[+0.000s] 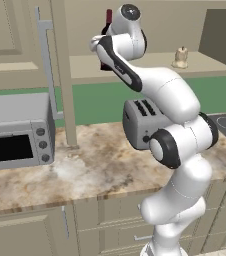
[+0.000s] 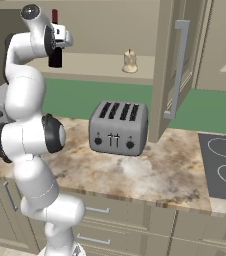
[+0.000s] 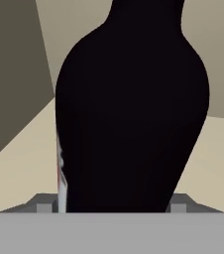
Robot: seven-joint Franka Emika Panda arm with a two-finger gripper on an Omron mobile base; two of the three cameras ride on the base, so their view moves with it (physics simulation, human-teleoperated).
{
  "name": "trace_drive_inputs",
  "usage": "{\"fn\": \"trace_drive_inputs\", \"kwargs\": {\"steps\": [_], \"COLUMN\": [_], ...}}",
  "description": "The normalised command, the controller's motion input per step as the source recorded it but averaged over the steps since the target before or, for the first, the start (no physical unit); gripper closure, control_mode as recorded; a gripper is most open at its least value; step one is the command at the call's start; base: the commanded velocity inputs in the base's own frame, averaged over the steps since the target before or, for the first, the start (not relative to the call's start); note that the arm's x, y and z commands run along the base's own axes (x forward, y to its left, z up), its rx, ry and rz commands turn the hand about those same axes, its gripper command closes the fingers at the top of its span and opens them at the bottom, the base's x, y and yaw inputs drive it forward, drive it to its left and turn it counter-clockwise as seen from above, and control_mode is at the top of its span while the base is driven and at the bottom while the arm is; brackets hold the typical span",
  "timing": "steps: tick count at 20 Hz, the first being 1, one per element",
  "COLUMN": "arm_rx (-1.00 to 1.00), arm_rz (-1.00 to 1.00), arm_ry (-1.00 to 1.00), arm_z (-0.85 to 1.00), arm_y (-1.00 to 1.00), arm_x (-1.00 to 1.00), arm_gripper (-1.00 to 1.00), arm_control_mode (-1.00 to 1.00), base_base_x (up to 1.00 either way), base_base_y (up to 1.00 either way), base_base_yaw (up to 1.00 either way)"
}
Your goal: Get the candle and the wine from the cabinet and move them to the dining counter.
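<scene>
The wine (image 2: 55,58), a near-black bottle with a red neck, stands upright at the left end of the open cabinet's shelf (image 2: 100,67). In the hand view the wine (image 3: 134,109) sits between the two fingertips (image 3: 44,206), which flank its body closely. My gripper (image 2: 58,46) reaches the bottle at mid height; in the left base view my arm covers most of the wine (image 1: 108,17). I cannot tell whether the fingers press on the glass. The candle (image 2: 130,61), small and cream, stands further right on the shelf, candle (image 1: 181,58). The dining counter is out of view.
A silver toaster (image 2: 118,128) stands on the marbled worktop below the shelf. A toaster oven (image 1: 17,132) stands at the left. The open cabinet door (image 2: 177,65) with its long bar handle juts out at the right. A stovetop (image 2: 225,167) lies at the far right.
</scene>
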Motion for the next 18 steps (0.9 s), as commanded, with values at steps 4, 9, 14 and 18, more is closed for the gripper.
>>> {"fn": "trace_drive_inputs", "kwargs": {"steps": [4, 9, 14, 18], "arm_rx": [0.00, 0.00, 0.00, 0.00], "arm_rz": [0.00, 0.00, 0.00, 0.00], "arm_ry": [0.00, 0.00, 0.00, 0.00], "arm_z": [0.00, 0.00, 0.00, 0.00], "arm_y": [0.00, 0.00, 0.00, 0.00], "arm_x": [-0.07, -0.31, -0.47, -0.42], "arm_gripper": [1.00, 1.00, 1.00, 1.00], "arm_control_mode": [-1.00, -1.00, -1.00, -1.00], "base_base_x": [0.00, 0.00, 0.00, 0.00], "base_base_y": [0.00, 0.00, 0.00, 0.00], "base_base_yaw": [0.00, 0.00, 0.00, 0.00]}}
